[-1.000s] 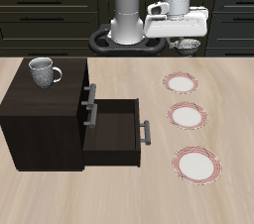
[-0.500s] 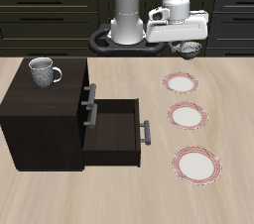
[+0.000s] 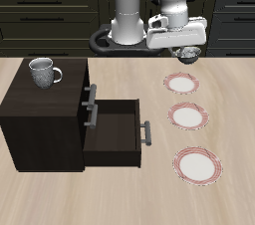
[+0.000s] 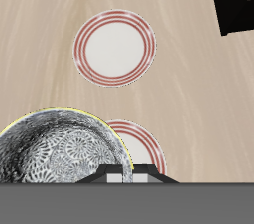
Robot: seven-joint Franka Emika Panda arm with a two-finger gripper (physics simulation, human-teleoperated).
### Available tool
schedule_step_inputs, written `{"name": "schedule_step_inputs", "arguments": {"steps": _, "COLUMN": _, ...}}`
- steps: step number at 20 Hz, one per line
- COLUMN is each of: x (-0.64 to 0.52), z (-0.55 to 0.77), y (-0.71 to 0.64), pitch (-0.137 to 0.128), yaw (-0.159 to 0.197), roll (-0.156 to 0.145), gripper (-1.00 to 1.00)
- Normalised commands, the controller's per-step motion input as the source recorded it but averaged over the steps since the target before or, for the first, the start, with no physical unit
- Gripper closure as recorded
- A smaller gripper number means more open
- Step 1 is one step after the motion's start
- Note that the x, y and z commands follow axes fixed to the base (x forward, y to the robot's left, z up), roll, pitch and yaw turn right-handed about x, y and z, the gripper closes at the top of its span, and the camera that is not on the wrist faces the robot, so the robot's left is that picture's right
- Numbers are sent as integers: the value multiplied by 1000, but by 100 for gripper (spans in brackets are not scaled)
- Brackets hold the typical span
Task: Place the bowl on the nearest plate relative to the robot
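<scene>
A wooden table (image 3: 120, 199) seen from the front and above. Nearest the front edge lies a white plate with a red-striped rim (image 3: 198, 164). Behind it lies a second matching plate (image 3: 187, 115), and behind that a third, the plate (image 3: 183, 84) closest to the robot's base. Beside this row stands a dark cabinet (image 3: 45, 119) with its drawer (image 3: 115, 134) pulled open, and a grey mug (image 3: 43, 72) rests on the cabinet's top. Above the farthest plate, well clear of the table, the gripper (image 3: 188, 52) hangs from the white arm (image 3: 171, 0), its fingers pinching the rim of the bowl (image 3: 189, 54). The wrist camera shows the bowl (image 4: 62, 149), speckled dark inside, held aloft and partly covering the plate (image 4: 134, 141) directly below it.
</scene>
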Motion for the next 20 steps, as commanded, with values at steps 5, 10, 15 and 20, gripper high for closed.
{"name": "schedule_step_inputs", "arguments": {"steps": 5, "x": -111, "z": -219, "y": -2, "pitch": -10, "yaw": -4, "roll": 8, "gripper": 100}}
{"name": "schedule_step_inputs", "arguments": {"steps": 10, "x": -47, "z": -256, "y": -25, "pitch": 20, "yaw": -24, "roll": 0, "gripper": 100}}
{"name": "schedule_step_inputs", "arguments": {"steps": 15, "x": -64, "z": -258, "y": 22, "pitch": 9, "yaw": -11, "roll": 2, "gripper": 100}}
{"name": "schedule_step_inputs", "arguments": {"steps": 20, "x": 105, "z": -206, "y": -50, "pitch": 22, "yaw": -11, "roll": -6, "gripper": 100}}
